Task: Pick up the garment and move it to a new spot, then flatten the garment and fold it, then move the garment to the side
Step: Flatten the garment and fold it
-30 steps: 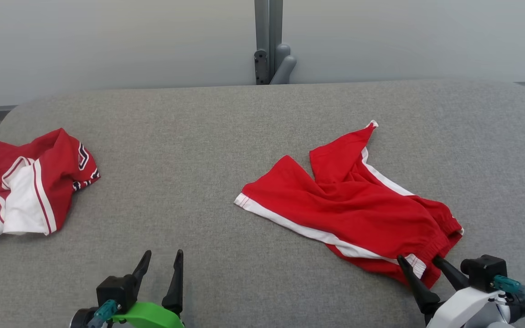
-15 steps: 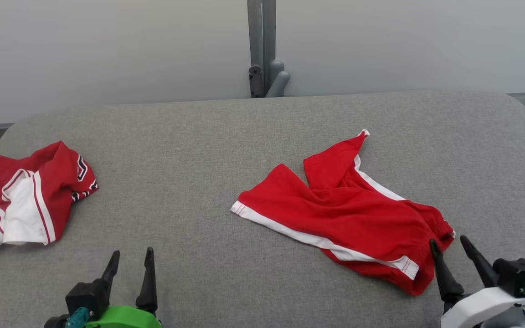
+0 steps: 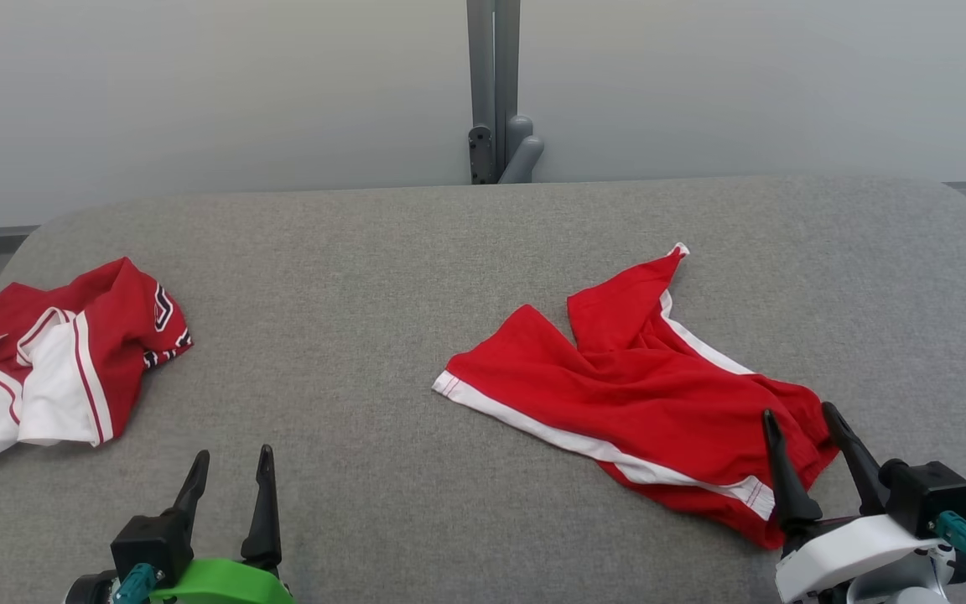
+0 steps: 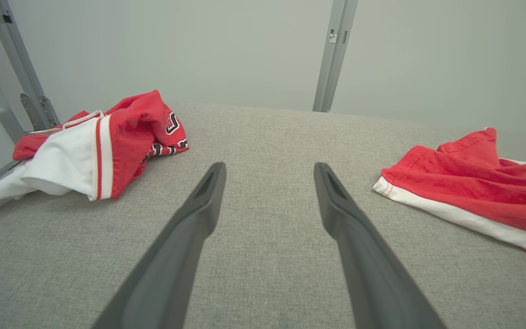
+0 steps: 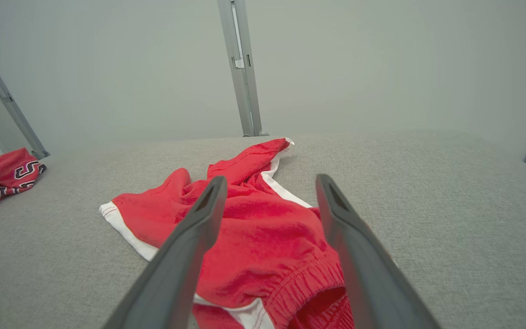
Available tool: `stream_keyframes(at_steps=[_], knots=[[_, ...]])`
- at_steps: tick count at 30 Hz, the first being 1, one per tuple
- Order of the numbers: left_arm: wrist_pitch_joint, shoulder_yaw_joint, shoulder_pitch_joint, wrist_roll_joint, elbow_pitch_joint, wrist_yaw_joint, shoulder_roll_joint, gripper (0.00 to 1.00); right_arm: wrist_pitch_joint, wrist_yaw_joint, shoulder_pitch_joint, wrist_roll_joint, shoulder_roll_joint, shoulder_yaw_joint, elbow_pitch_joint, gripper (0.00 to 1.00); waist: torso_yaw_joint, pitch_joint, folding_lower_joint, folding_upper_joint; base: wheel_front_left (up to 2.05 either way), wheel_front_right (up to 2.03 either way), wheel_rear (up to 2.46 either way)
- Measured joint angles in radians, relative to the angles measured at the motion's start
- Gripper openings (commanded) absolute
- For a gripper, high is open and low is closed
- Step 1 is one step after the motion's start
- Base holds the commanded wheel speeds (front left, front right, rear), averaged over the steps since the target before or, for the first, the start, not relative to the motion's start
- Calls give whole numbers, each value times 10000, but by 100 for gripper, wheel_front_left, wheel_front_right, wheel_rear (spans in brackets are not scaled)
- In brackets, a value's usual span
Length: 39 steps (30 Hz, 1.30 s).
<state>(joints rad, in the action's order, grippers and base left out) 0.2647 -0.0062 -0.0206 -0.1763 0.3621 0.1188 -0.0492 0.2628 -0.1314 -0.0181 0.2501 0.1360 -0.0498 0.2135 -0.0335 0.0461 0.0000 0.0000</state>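
Grey padded table [image 3: 366, 277] before a pale wall, with a grey upright post [image 3: 493, 84] at 12 o'clock. Crumpled red shorts [image 3: 642, 394] with white side stripes lie toward 4 o'clock, one leg pointing to 1 o'clock. A red and white jersey [image 3: 72, 352] sits bunched at the 9 o'clock edge, well apart from them.

The right gripper [image 3: 797, 411], fingers spread and holding nothing, has come from just beside the shorts half a second ago to over their waistband end. The left gripper [image 3: 232, 452] stands at 7 o'clock with its fingers parted and empty above bare fabric, as before.

The right wrist view makes plain the gathered elastic waistband [image 5: 308, 283] under and between the fingers; whether they touch the cloth cannot be told. The left wrist view adds a slanted rail [image 4: 21, 77] behind the jersey.
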Motion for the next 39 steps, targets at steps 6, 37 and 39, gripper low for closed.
stream_keyframes(at_steps=[6,37,39], knots=[[0,-196,13,-40,155,33,-2,100,0,0,-113,33,-27,-81,205,100,54,-138,0,0,0,0,0],[0,-2230,-2617,-932,1607,104,-75,100,0,0,563,1099,564,-1676,755,0,658,-2350,0,0,0,0,0],[0,-2472,-3062,-1511,1929,104,-201,100,0,0,758,1145,600,-1833,667,0,792,-2635,0,0,0,0,0]])
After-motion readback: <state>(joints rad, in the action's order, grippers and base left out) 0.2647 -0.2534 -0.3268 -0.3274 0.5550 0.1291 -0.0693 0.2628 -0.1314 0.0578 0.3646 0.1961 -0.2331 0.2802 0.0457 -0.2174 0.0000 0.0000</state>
